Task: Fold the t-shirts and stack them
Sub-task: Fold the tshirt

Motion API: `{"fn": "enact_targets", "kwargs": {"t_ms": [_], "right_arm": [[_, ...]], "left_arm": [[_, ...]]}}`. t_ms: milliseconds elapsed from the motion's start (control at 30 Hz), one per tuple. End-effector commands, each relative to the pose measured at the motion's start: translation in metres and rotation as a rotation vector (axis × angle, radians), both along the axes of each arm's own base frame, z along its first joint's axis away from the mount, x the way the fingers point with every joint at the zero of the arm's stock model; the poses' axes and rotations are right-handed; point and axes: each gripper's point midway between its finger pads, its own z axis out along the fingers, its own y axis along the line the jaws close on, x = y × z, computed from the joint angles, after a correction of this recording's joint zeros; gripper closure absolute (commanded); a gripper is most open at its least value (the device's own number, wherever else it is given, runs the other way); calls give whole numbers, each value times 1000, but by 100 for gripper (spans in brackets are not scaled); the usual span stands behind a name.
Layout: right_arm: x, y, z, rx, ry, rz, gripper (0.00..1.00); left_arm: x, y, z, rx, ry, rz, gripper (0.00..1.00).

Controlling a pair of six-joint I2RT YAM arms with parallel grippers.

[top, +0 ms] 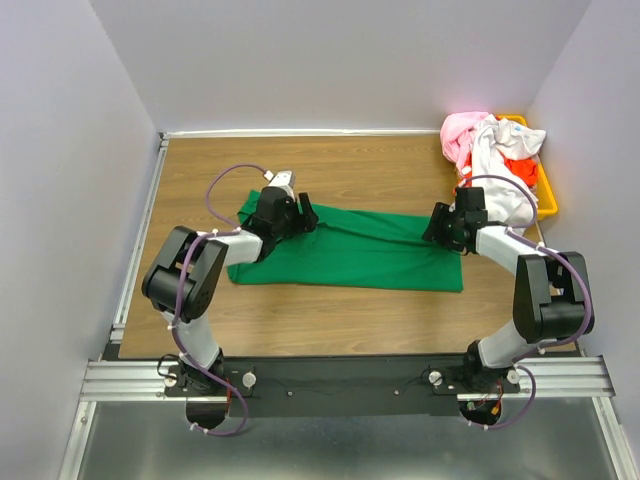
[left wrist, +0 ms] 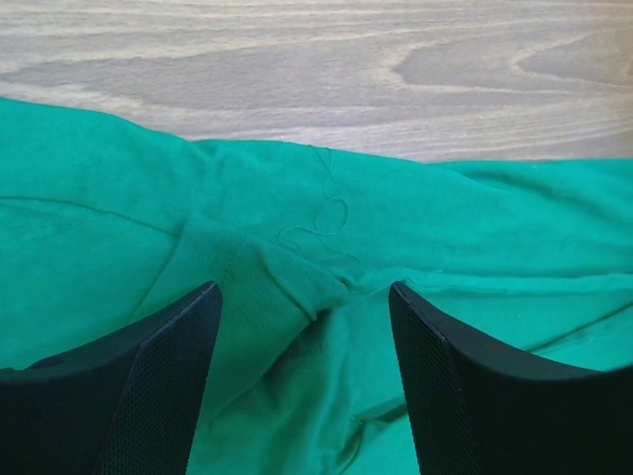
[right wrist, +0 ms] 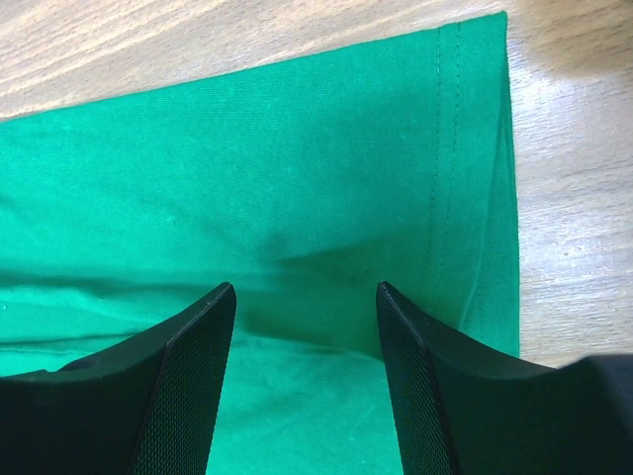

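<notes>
The left gripper (left wrist: 302, 292) is wide open. Its two black fingers (left wrist: 148, 386) point down at a soft, bright green cloth t-shirt (top: 370, 255). A small bump of green cloth (left wrist: 287, 272) sits up between the fingers. The fingers do not squeeze it. A thin loose green thread (left wrist: 331, 213) curls on the shirt just past the bump.

The right gripper (right wrist: 303, 289) is partly open. Its black fingertips (right wrist: 198, 376) are down low at the green shirt, and flat green cloth shows in the gap between them. Just to one side is the stitched hem (right wrist: 445, 148) of the shirt, with two neat lines of sewing.

From above, the green shirt lies flat in a long strip across the brown wooden table (top: 330, 160). The left gripper is at the left end of the shirt. The right gripper is at the right end.

A yellow-orange plastic bin (top: 548, 200) sits in the far right corner of the table, just behind the right gripper. More shirts are heaped in it: a pink one (top: 462, 133), a white one (top: 505, 190) and an orange-red one (top: 524, 172). They are all bunched up and spill over the rim.
</notes>
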Motion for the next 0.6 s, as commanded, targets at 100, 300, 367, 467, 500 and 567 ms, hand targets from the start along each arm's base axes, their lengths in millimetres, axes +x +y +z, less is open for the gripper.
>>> {"fn": "enact_targets", "kwargs": {"t_ms": [100, 300, 367, 467, 500, 567], "right_arm": [[0, 4, -1, 11, -6, 10, 34], [0, 3, -4, 9, 3, 7, 34], [1, 4, -5, 9, 3, 9, 34], [1, 4, -6, 11, 7, 12, 34], [1, 4, -6, 11, 5, 12, 34], [2, 4, -7, 9, 6, 11, 34]], "left_arm": [[-23, -9, -1, -29, 3, 3, 24], [-55, -20, 6, -93, 22, -45, 24], [-59, -18, 13, -110, 12, -37, 24], [-61, -12, 36, -126, -37, -15, 24], [-61, -10, 40, -121, -43, -10, 24], [-53, 0, 51, -82, -85, 41, 24]]}}
